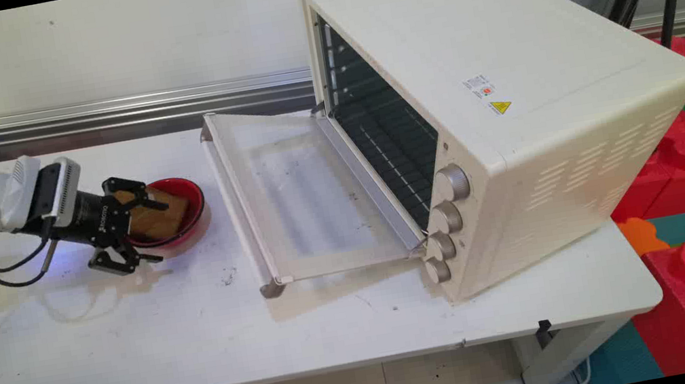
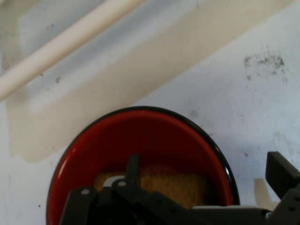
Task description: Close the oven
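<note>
The end effector [image 1: 138, 225] was low over the desk [image 1: 131, 335], fingers spread wide across the near rim of the red bowl [image 1: 197, 208], clamped on nothing. A brown slice like bread [image 1: 162, 215] lay inside the bowl. To the right stood the oven [image 1: 510, 124] with its door [image 1: 301, 191] folded down. The linkage hid much of the slice in the hand view.

The red bowl [image 1: 196, 205] is showing a glossy, smooth glaze, the brown slab [image 1: 157, 214] in it a rough, porous face. The tabletop [image 1: 131, 335] is looking matt and smudged; the oven [image 1: 507, 104] is wearing smooth cream enamel, its knobs [image 1: 452, 183] shining metallic.
</note>
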`<state>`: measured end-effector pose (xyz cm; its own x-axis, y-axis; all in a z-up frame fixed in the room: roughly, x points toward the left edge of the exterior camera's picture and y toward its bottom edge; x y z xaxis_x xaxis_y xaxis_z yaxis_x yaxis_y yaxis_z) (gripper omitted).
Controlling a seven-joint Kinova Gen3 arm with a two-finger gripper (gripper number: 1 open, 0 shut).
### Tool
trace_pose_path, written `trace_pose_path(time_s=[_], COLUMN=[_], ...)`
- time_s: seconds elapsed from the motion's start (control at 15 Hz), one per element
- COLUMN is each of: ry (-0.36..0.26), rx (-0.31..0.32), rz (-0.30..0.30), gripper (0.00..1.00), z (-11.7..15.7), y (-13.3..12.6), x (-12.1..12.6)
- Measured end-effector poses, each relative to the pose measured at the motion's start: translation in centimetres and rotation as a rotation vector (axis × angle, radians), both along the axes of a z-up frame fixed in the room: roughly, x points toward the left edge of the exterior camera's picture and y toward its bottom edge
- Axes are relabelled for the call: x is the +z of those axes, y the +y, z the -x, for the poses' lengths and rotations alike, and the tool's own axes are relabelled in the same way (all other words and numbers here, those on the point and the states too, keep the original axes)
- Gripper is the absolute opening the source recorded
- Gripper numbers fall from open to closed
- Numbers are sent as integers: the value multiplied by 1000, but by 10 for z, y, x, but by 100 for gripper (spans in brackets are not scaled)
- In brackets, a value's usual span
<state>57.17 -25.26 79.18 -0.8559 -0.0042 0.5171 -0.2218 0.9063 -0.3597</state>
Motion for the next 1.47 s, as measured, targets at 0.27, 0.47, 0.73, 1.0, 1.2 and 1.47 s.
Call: trace_pose_path(time_s=[0.27,0.47,0.73,1.0,1.2,1.47], ry=[27,62,134,202,231,263], rx=[18,44,99,152,178,208], rz=[1,-7,-42,-82,-100,-118], gripper=[100,100,100,100,100,100], z=[2,3,6,9,10,11], y=[1,4,11,15,16,16], x=[11,24,39,48,51,53])
